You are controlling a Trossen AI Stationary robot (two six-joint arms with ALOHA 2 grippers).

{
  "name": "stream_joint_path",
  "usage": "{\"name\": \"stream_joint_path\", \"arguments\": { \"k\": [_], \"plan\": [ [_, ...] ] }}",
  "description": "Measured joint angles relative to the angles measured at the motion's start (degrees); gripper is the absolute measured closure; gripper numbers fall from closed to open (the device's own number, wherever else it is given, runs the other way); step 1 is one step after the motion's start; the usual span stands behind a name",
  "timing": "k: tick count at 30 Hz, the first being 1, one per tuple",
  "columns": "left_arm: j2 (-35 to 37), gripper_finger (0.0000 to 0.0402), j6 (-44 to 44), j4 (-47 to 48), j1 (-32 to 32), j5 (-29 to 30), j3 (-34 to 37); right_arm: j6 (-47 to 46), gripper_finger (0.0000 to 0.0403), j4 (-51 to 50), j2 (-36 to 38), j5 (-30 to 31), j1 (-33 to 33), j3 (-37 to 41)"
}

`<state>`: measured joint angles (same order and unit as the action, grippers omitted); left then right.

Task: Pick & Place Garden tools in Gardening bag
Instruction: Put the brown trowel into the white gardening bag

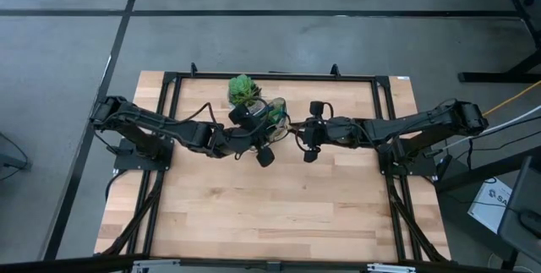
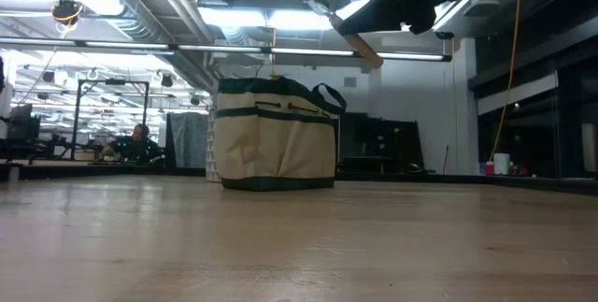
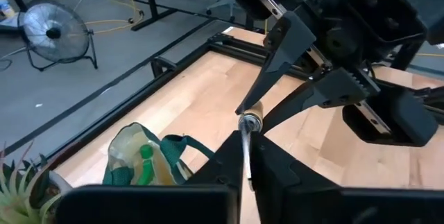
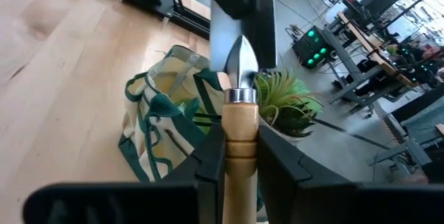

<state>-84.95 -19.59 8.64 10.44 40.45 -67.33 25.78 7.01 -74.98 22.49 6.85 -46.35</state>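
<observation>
Both grippers meet mid-air on my trowel (image 4: 239, 123): right gripper (image 4: 239, 156) clamped on its wooden handle, left gripper (image 3: 247, 156) closed on the blade, mid-handover, so next right releases and left lowers it into the gardening bag (image 2: 276, 134) behind.

Pale wooden table (image 1: 279, 214) — carrying the gardening bag (image 2: 276, 134); potted plant (image 1: 243, 89) beside it.

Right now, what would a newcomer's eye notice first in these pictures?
The two grippers meet in the air above the table's far middle, both on one trowel: the right gripper clamps its wooden handle, the left gripper its metal blade. Just below them stands the open bag, with a green plant beside it.
</observation>
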Motion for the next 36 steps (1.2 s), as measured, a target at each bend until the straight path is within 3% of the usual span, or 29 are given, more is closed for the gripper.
{"name": "stream_joint_path", "arguments": {
  "k": [4, 12, 21, 23, 27, 29, 36],
  "plan": [
    [0.00, 0.0396, 1.02, 0.38, 0.02, -0.01, 0.00, -1.29, 0.0340, -0.33, 0.00, -0.54, 0.02, 0.00],
    [-0.02, 0.0399, 3.96, 1.30, 0.96, 0.67, 0.00, -10.32, 0.0262, -1.70, 0.03, -1.17, -0.11, -0.02],
    [3.97, 0.0399, 0.44, 10.36, 1.90, 1.07, 0.02, -16.56, 0.0251, -16.39, 7.77, 2.28, -0.04, -0.06],
    [4.96, 0.0399, 0.41, 10.71, 1.90, 1.07, 0.02, -17.17, 0.0251, -21.38, 10.52, -0.56, -0.04, -0.08],
    [6.30, 0.0399, 0.94, 11.05, 1.90, 1.03, 0.02, -19.16, 0.0251, -30.32, 15.56, -14.80, 0.02, 0.07],
    [6.51, 0.0399, 1.26, 11.10, 1.92, 1.05, 0.02, -22.45, 0.0251, -30.97, 18.20, -18.89, 0.12, 1.76],
    [6.47, 0.0400, 1.30, 12.41, 1.92, 0.74, 0.02, -32.60, 0.0250, -23.69, 27.63, -18.32, 5.95, 14.75]
  ]
}}
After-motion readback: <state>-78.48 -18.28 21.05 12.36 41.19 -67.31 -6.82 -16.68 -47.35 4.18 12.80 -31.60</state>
